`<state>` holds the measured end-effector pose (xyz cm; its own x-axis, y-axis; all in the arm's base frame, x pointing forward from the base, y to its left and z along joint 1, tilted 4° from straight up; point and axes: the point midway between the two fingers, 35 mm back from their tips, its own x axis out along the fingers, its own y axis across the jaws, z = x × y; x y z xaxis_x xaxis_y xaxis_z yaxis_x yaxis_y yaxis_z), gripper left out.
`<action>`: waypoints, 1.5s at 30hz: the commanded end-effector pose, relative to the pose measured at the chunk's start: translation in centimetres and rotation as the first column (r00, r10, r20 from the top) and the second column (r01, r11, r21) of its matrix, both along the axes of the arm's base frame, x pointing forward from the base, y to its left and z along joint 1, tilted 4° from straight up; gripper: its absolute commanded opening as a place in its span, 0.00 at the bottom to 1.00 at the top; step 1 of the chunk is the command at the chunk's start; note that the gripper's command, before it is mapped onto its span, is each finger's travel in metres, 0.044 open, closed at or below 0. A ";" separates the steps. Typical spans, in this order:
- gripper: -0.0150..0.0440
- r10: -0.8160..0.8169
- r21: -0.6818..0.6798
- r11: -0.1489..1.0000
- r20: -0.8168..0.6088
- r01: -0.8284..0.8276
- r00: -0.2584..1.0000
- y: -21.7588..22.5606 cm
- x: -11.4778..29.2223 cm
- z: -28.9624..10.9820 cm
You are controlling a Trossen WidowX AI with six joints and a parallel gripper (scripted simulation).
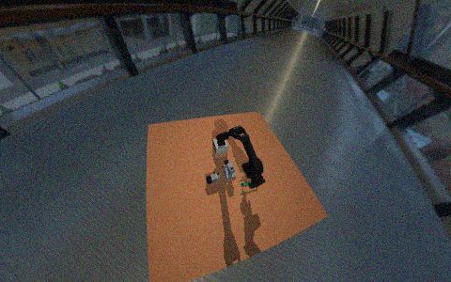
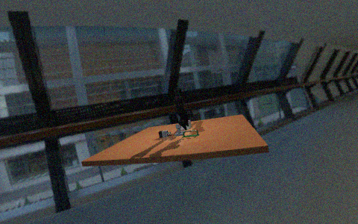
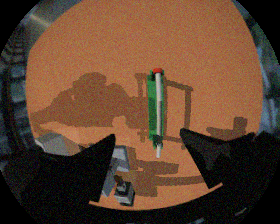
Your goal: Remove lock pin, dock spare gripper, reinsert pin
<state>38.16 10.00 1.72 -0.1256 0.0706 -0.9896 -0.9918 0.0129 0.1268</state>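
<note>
In the wrist view the pale grey lock pin, with a red cap at its far end and a pale tip at its near end, lies lengthwise on a green rack above the orange table. My gripper is open wide, one dark finger on each side of the pin's near end, and grips nothing. The grey mount with its socket stands on the table to the left of the gripper. The spare gripper lies just left of the mount. Part of them shows at the bottom of the wrist view.
The orange table ends in open edges on all sides. The arm's base stands behind the mount. A small green outline lies on the table under the gripper.
</note>
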 end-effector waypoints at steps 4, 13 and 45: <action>1.00 0.001 -0.001 1.000 -0.004 -0.001 1.000 0.1 0.0 1.6; 1.00 0.003 -0.004 1.000 -0.020 -0.003 1.000 0.1 -0.2 3.0; 1.00 -0.843 -0.117 0.536 -0.133 0.836 0.522 -10.0 -0.4 8.3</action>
<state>38.29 5.58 9.81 -0.1797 0.1176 -0.9767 -0.8537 0.4747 0.2142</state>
